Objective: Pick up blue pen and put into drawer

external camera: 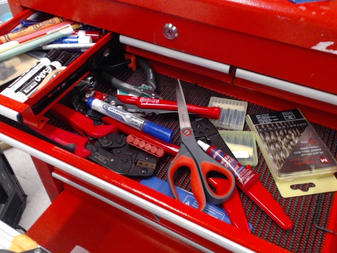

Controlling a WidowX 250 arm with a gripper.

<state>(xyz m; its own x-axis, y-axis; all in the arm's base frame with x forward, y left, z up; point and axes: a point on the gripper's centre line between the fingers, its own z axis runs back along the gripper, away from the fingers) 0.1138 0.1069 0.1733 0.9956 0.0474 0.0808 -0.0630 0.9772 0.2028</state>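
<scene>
The blue pen (pixel 125 117) lies on its side in the wide mesh-lined drawer, on top of red-handled tools. Its dark blue end points up-left and its blue cap points down-right toward the scissors. The narrow shallow red drawer (pixel 73 66) stands open at the upper left, above the wide drawer's left end. It holds Expo markers (pixel 32 79) and other pens. No gripper shows in this view.
Red-and-grey scissors (pixel 196 158) lie just right of the pen. A red-labelled white tube (pixel 225 161), red-handled pliers (pixel 158 104), a black crimper (pixel 118 155) and clear drill-bit cases (pixel 292 142) fill the wide drawer. Closed drawers with silver bars (pixel 174 54) are behind.
</scene>
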